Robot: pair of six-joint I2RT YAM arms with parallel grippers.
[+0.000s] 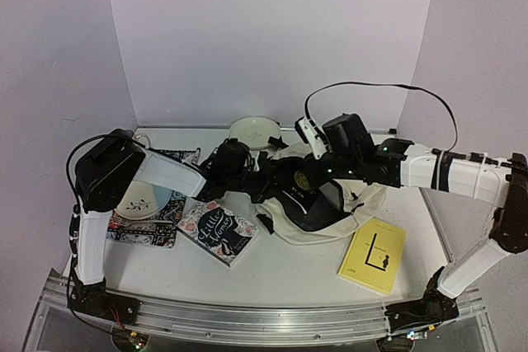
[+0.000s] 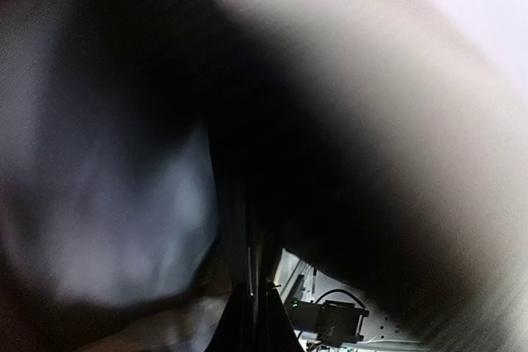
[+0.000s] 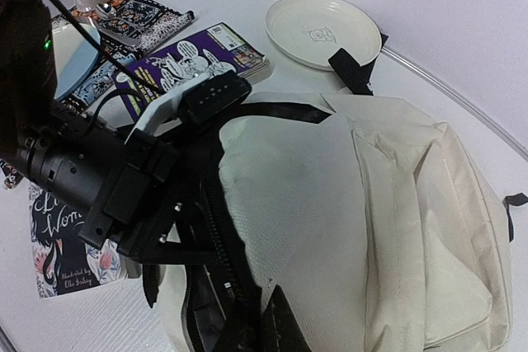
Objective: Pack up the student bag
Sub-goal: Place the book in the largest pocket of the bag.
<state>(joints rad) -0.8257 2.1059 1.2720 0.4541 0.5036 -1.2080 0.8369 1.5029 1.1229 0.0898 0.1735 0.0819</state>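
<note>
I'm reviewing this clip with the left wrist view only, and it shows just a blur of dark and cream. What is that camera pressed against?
Observer: The student bag. The left claw is at its zippered opening, with the tips hidden by fabric.
Operator: Are any books left outside it?
Observer: Three lie on the table: a yellow book, Little Women and a purple comic.
Operator: Where is the other arm?
Observer: The right arm reaches over the bag from the right side.
</note>
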